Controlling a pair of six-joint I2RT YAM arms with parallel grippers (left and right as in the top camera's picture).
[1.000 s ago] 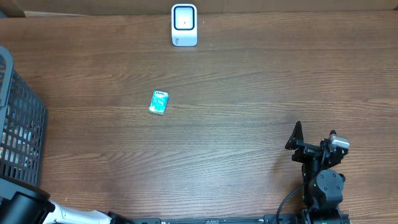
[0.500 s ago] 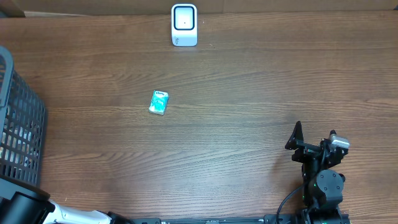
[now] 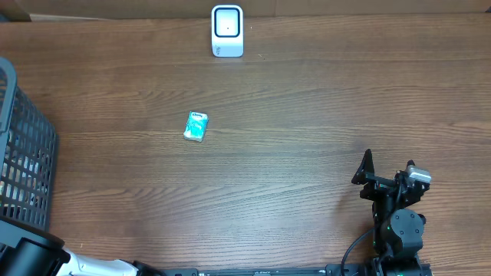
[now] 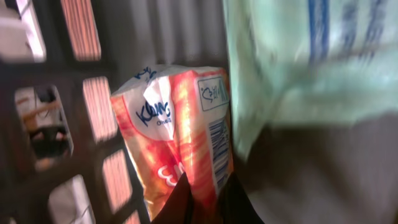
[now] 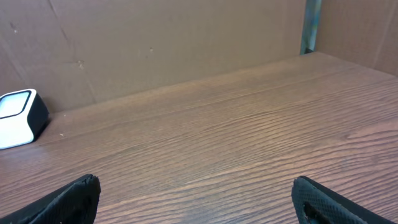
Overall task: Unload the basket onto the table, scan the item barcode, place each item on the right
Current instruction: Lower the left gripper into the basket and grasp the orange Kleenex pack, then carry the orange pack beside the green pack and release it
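Overhead: the left arm [image 3: 31, 259] is cut off at the bottom corner beside the grey basket [image 3: 27, 146], and its gripper is hidden. A teal tissue pack [image 3: 196, 126] lies on the table [image 3: 322, 100], well apart from the scanner [image 3: 227, 31].

Left wrist, blurred: the left gripper [image 4: 205, 186] is clamped on the lower edge of an orange tissue pack [image 4: 174, 137] inside the basket. The pack's barcode [image 4: 219, 152] is showing, and a pale green package [image 4: 311, 62] crowds it.

Right wrist: the right gripper [image 5: 199, 205] is spread wide and holds nothing.

basket [image 3: 34, 149] — cut by left edge | green pack [image 4: 311, 56] — blurred, cut off at top | orange pack [image 4: 177, 130] foot behind hand [image 4: 208, 196]
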